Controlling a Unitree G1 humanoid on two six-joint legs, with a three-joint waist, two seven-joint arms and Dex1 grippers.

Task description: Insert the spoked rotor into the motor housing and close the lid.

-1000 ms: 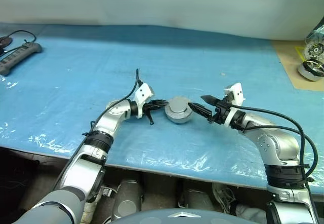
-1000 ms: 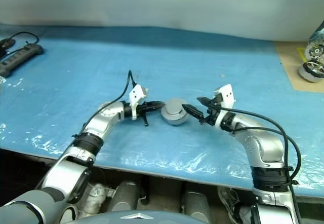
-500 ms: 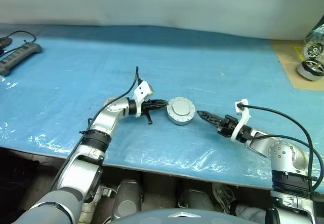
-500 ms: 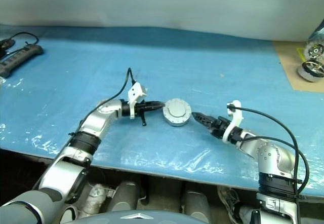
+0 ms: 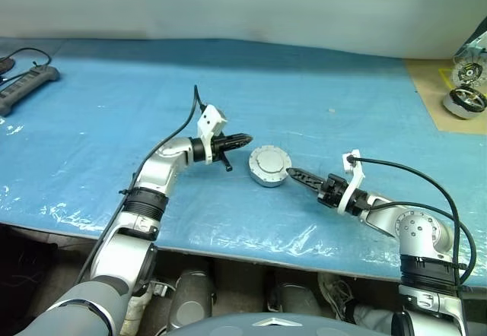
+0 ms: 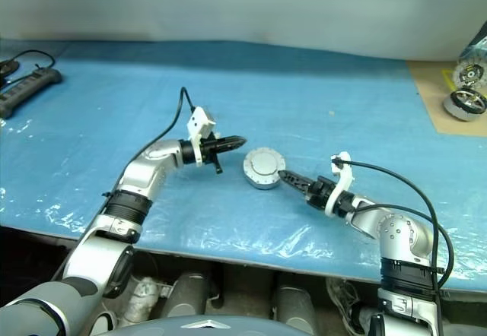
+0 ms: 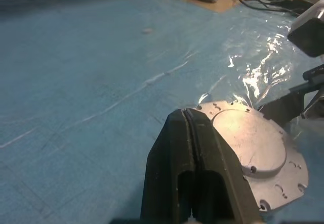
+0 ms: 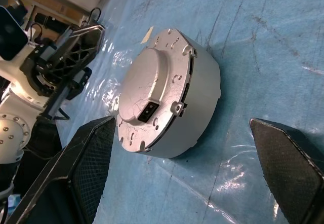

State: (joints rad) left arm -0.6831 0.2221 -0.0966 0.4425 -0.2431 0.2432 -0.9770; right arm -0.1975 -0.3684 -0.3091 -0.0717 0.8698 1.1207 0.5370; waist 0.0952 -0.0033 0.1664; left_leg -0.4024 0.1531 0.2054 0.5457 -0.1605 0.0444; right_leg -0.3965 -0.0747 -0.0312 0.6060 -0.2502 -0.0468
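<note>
The motor housing point(image 5: 268, 166), with the lid point(image 8: 152, 95) on it, sits mid-frame on the tabletop point(image 5: 319, 93), between the left claw point(image 5: 245, 140) at its upper left and the right claw point(image 5: 291, 174) at its right, a power strip point(image 5: 27, 87) lying far upper left.

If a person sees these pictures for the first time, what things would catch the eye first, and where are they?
First, the round silver motor housing with the lid already on it, sitting on the blue table cover near the middle front. On either side of it a black claw points at it: the left claw shut and apart from it, the right claw open and close beside it. A black power strip lies at the far left edge.
</note>
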